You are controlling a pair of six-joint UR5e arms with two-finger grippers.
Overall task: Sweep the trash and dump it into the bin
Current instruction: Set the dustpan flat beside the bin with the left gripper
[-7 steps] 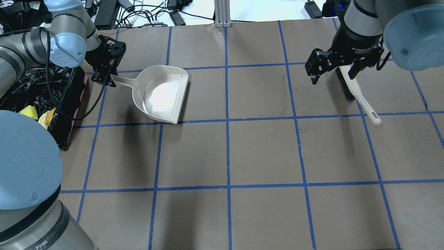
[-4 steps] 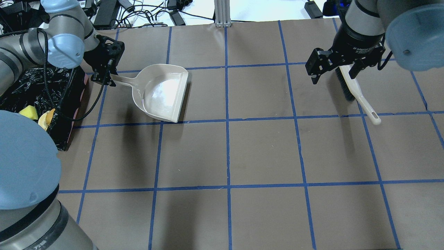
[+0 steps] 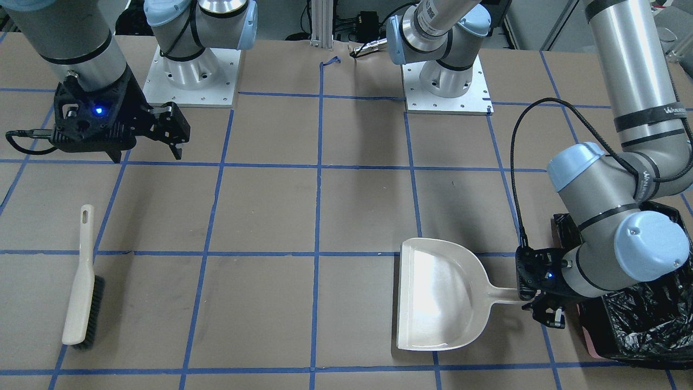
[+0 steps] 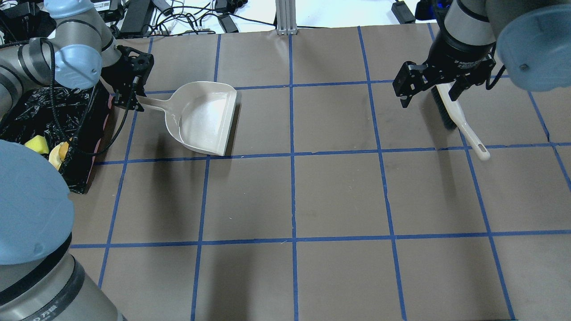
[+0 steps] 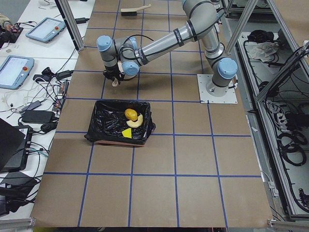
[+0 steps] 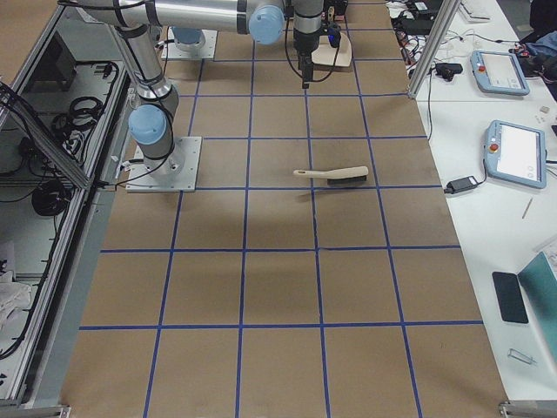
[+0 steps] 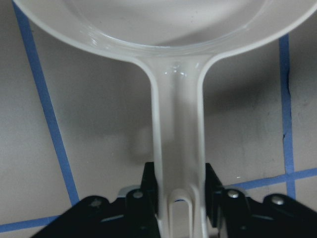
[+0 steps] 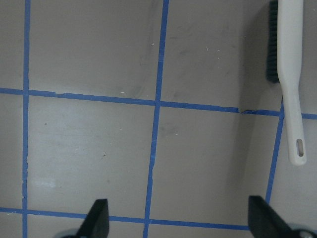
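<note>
Black-lined bin [image 5: 104, 126] at the table [image 4: 339, 196]'s left end holds the sponge [image 5: 126, 133], potato [image 5: 130, 114] and bread piece [image 5: 138, 122]; beside it the left gripper [image 4: 134, 100] clamps the beige dustpan [image 4: 205, 120] by its handle; far right, the right gripper [image 4: 429, 98] hangs spread near the brush [image 4: 464, 125] lying flat.

The dustpan [image 4: 203, 118] is held up with its mouth facing a broad stretch of bare table [image 4: 339, 196], passable all the way to the hand brush [image 4: 461, 122] lying well apart on that side. At the dustpan's handle end the left gripper [image 4: 131, 100] is clamped on. The black-lined bin [image 4: 80, 176] stands just behind it, blocking that side. The right gripper [image 4: 429, 91] hangs spread above the brush.
</note>
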